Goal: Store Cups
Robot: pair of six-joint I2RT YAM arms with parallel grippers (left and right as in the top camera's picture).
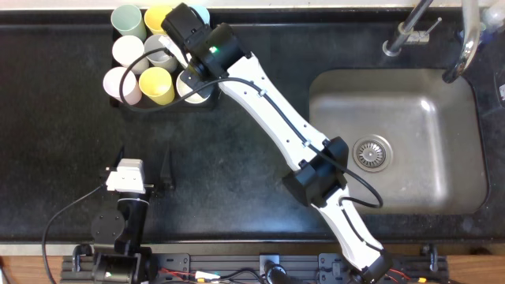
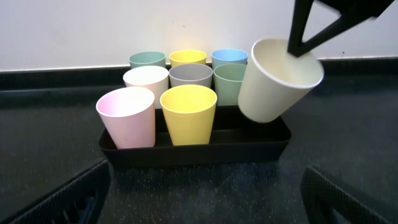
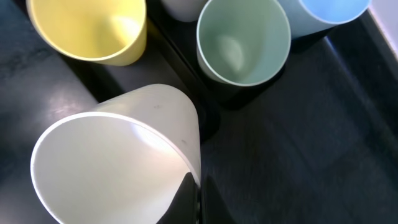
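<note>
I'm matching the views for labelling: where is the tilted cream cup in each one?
Top view: cream cup at the tray's lower right corner, partly under the right arm.
Left wrist view: cream cup upper right, tilted.
Right wrist view: cream cup lower left.
Shared landmark: the front yellow cup beside it.

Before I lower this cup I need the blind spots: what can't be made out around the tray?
Slot under the cream cup: covered by the right arm in the top view, blocked by the cup itself in the left wrist view.
Tray floor: hidden by its front wall in the left wrist view, so clearance is unclear.
Right gripper: mostly cut off at the right wrist view's edge.
</note>
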